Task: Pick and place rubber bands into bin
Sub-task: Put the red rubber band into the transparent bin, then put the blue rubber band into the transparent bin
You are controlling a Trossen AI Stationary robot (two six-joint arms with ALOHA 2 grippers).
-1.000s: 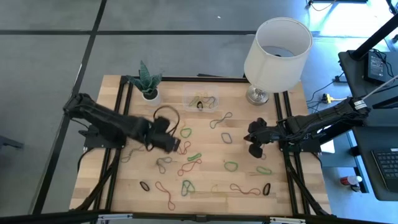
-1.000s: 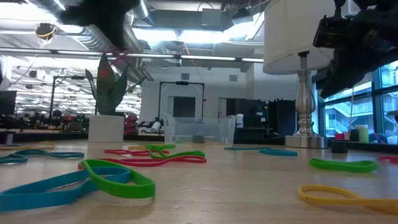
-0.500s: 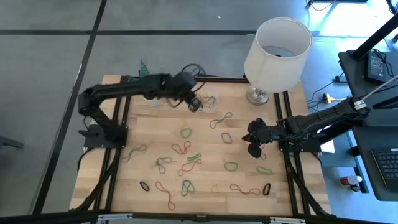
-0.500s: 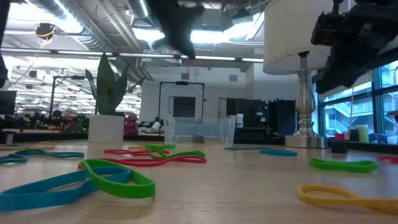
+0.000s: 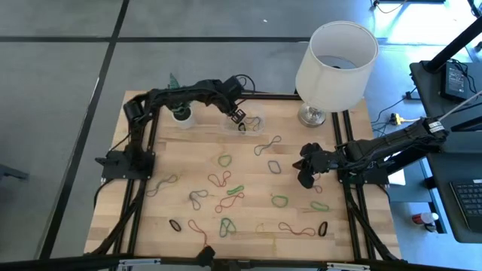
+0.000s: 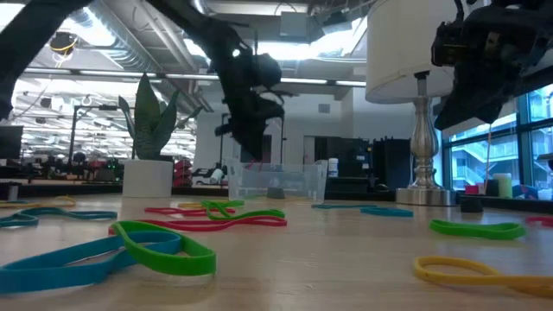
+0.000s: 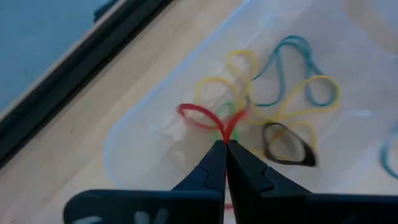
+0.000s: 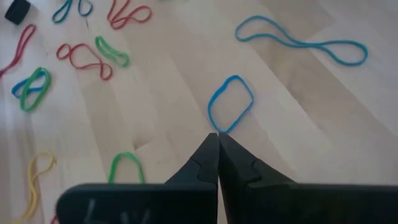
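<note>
The left pincer (image 7: 224, 144) is clamped on a red band (image 7: 202, 116), its tips pressed together with the loop sticking out ahead of them. It hangs over the bin (image 5: 245, 123), a clear tray at the far edge of the worktop (image 5: 173, 199) between the plant pot (image 5: 181, 115) and the lamp (image 5: 331, 64). The wrist view shows yellow, teal and black bands (image 7: 287, 142) already lying inside the bin, directly beneath the held one.

The right pincer (image 8: 218, 138) has its tips together with nothing between them, and waits over the worktop's right side, just by a blue band (image 8: 231, 104).

Many bands (image 5: 280, 200) lie scattered across the worktop, so most of the job seems left to do.

The main risk, as I judge it, is at release: a thin band can cling to a fingertip and ride back out when the arm lifts, or spring sideways over the shallow wall. The pincer sits nearer one end of the bin, which leaves less margin there. Going lower could also snag bands already in the bin, or nudge the light tray, which would likely slide easily
</note>
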